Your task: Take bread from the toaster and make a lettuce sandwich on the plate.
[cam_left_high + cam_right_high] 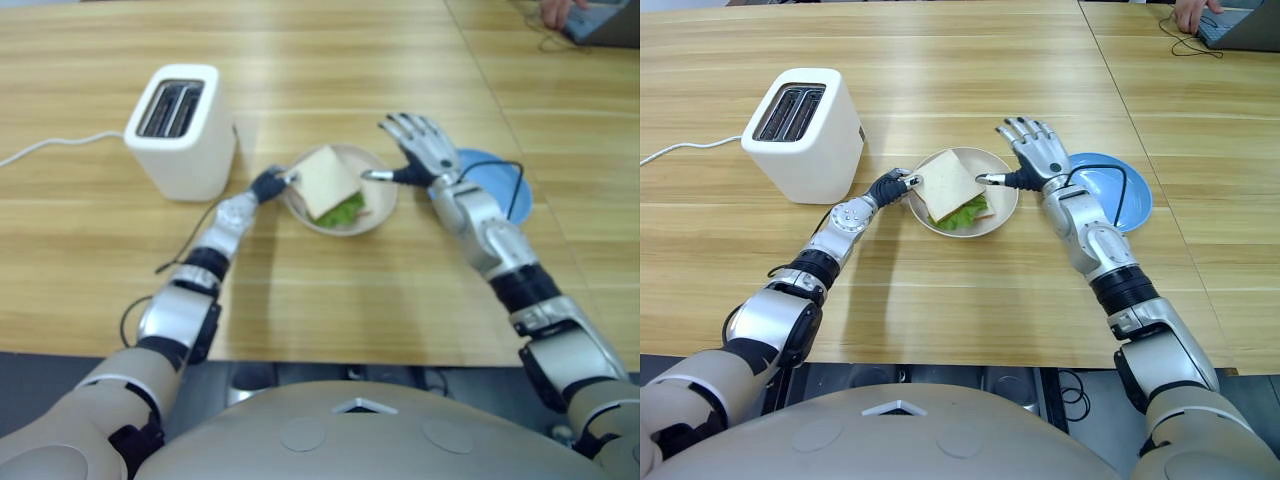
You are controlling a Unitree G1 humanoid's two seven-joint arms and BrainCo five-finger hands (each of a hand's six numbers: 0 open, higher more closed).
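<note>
A white toaster (802, 133) stands at the left of the wooden table, its slots looking empty. A beige plate (1003, 205) sits in the middle. On it lies a sandwich: a slice of bread (951, 183) on top, green lettuce (958, 214) poking out below, and another slice (983, 210) underneath. My left hand (890, 186) is at the plate's left rim, fingers curled and touching the edge of the top slice. My right hand (1035, 152) is at the plate's right side, fingers spread, thumb pointing at the sandwich.
A blue plate (1132, 195) lies right of my right hand, with a black cable across it. The toaster's white cord (685, 148) runs off to the left. A person's hand (1192, 13) and a laptop are at the far right corner.
</note>
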